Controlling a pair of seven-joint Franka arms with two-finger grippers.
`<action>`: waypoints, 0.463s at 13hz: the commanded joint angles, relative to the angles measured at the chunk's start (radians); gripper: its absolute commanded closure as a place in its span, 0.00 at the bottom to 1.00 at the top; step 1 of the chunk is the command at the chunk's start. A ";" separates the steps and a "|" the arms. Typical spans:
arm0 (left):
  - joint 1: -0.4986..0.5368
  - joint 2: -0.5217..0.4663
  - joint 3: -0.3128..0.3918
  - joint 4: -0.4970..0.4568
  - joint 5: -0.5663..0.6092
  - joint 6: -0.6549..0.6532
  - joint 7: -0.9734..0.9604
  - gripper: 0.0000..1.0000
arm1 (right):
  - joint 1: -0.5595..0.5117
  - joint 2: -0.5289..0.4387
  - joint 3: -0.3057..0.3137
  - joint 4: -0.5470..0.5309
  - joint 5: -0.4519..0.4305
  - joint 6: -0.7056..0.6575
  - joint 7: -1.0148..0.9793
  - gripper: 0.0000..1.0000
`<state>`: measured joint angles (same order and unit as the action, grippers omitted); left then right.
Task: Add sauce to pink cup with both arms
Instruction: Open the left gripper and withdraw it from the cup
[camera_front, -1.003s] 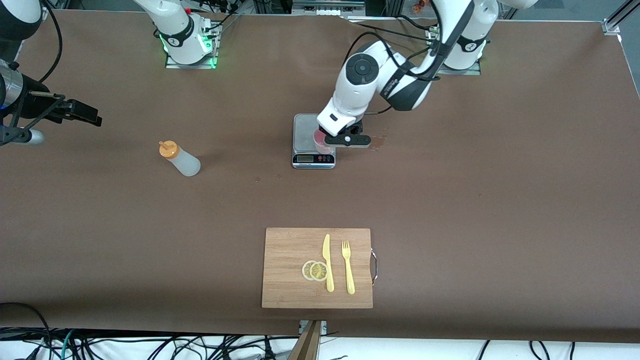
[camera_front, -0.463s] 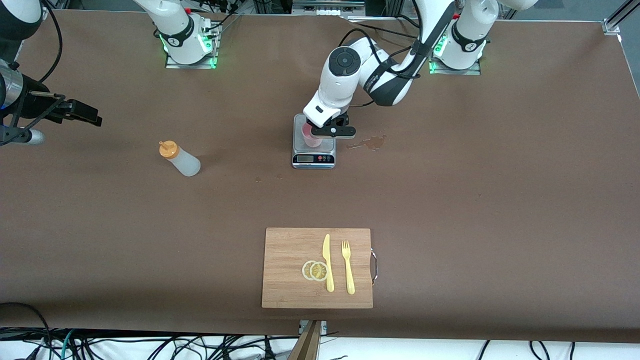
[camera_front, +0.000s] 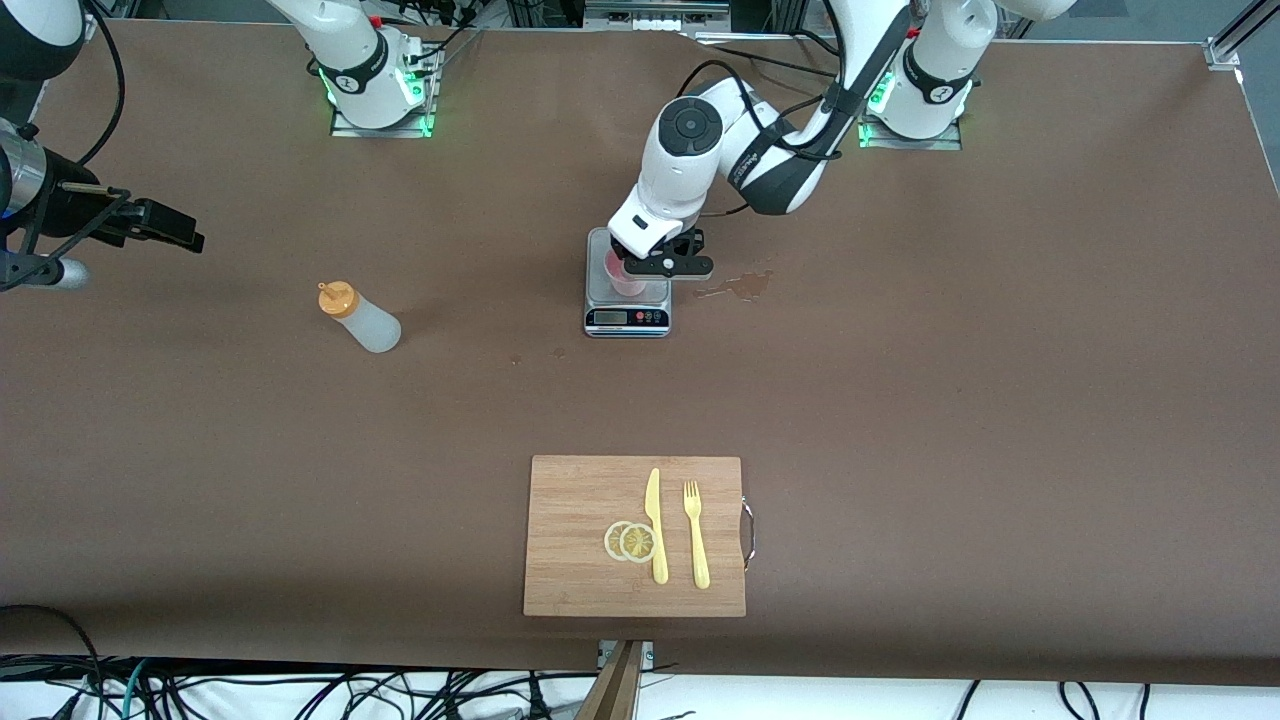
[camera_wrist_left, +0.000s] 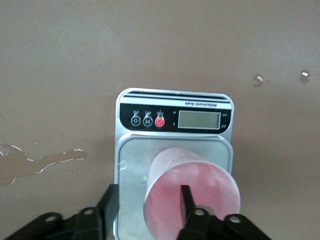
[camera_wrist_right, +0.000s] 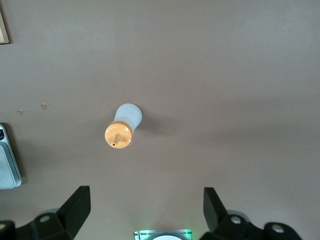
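My left fingers (camera_wrist_left: 150, 205) are letting go of the pink cup (camera_wrist_left: 192, 195) wall on the scale (camera_wrist_left: 127, 165); my right fingers (camera_wrist_right: 145, 212) are waiting wide over the sauce bottle (camera_wrist_right: 122, 127).

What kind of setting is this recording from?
Likely a robotics lab staged as a kitchen counter: a brown-covered table with bolted arm bases, loose cables along its edge, and props such as a kitchen scale and cutting board.
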<state>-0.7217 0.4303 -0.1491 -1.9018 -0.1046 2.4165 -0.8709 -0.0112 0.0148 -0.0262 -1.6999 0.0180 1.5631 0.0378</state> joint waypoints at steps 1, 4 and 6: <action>0.027 -0.048 0.009 0.039 -0.082 -0.075 0.015 0.00 | 0.004 -0.009 -0.003 0.008 0.007 -0.015 0.005 0.00; 0.096 -0.067 0.032 0.252 -0.083 -0.389 0.056 0.00 | 0.007 -0.002 -0.003 0.012 0.005 0.000 0.004 0.00; 0.140 -0.079 0.075 0.360 -0.080 -0.552 0.178 0.00 | 0.007 -0.001 -0.003 0.017 0.005 -0.006 0.004 0.00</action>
<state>-0.6215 0.3572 -0.1015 -1.6438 -0.1626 2.0011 -0.8012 -0.0101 0.0149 -0.0262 -1.6990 0.0180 1.5657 0.0378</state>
